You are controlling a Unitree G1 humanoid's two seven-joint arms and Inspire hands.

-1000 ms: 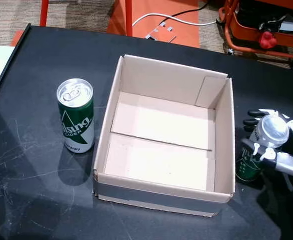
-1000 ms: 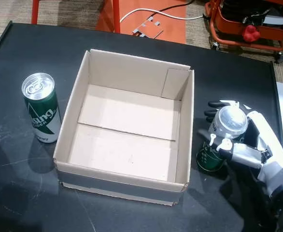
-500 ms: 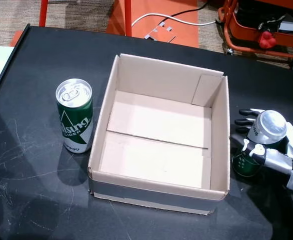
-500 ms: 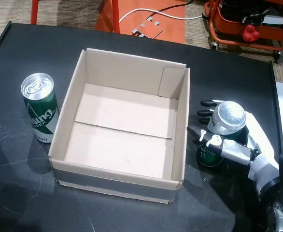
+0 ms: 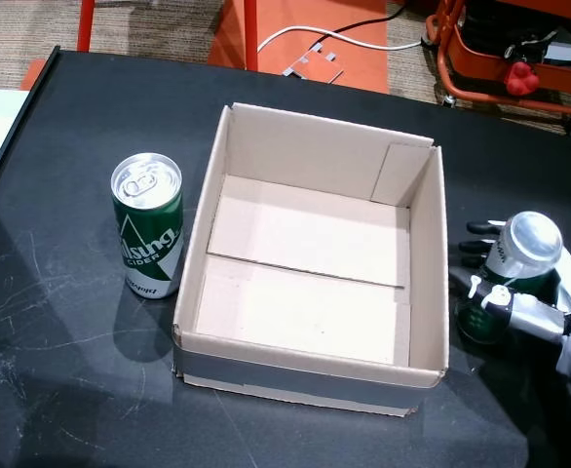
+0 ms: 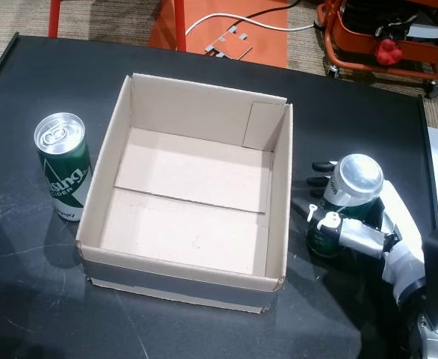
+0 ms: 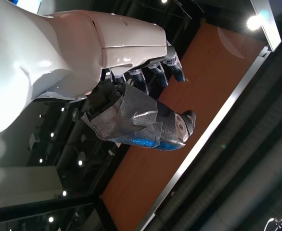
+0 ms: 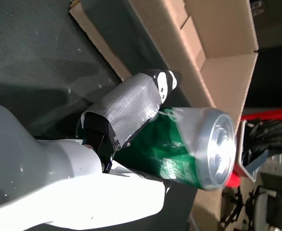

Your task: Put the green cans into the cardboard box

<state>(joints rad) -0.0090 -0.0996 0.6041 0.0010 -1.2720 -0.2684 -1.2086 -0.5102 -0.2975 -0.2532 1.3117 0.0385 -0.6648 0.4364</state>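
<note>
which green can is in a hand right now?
The can right of the box, gripped by the right hand. The can left of the box stands free.

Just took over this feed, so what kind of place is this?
Probably a robotics lab or test workspace: a scuffed black table, an orange equipment cart and a loose white cable on carpet.

- Table (image 5: 61,390): black, with pale scratches.
- Cardboard box (image 5: 315,375): light tan, with a grey band along its 6 o'clock wall.
- Two cans (image 5: 149,229) (image 6: 350,198): dark green with silver tops; the 9 o'clock one carries white lettering.
- Right hand (image 6: 357,235): white and silver-grey.
</note>
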